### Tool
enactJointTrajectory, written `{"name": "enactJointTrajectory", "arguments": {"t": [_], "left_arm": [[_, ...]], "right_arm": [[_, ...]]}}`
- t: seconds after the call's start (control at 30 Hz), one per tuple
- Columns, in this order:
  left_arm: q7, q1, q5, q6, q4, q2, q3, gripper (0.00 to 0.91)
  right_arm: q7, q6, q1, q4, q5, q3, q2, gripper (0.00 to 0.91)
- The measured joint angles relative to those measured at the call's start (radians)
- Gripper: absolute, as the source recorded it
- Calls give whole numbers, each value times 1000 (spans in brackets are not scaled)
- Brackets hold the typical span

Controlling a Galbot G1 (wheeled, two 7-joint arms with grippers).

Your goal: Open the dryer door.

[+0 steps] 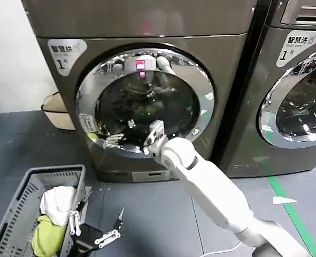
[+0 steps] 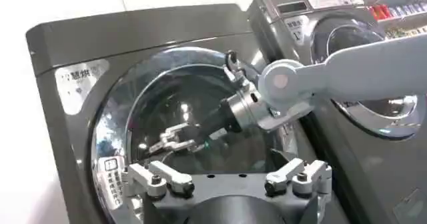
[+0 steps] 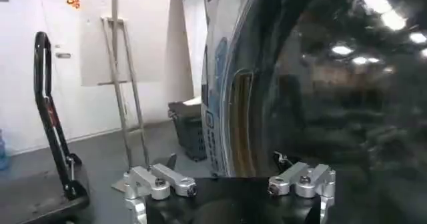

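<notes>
1. Dryer door (image 1: 145, 101) sits flush in the front of the left grey machine (image 1: 61, 101), shut; twin machine (image 1: 302, 91) just beside it at the right.
2. Right gripper (image 1: 126, 140) reaches across the lower glass, toward the chrome rim's left side; fingers spread, pinching nothing.
3. Left gripper (image 1: 100, 235) idle low near the laundry basket (image 1: 18, 214), fingers look spread.
4. Judgement: door rigid, fairly heavy, hinged; chrome and glass slick. Hook the rim's recessed left edge, not the porthole; pull steadily.
</notes>
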Motion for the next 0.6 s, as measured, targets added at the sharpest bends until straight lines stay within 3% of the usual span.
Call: {"name": "enactJointTrajectory", "arguments": {"t": [0.6], "left_arm": [[-1,3,-1,-3,-8,-4,-5,907]], "right_arm": [[3,9,38,-82,-37,-25,67,907]]}}
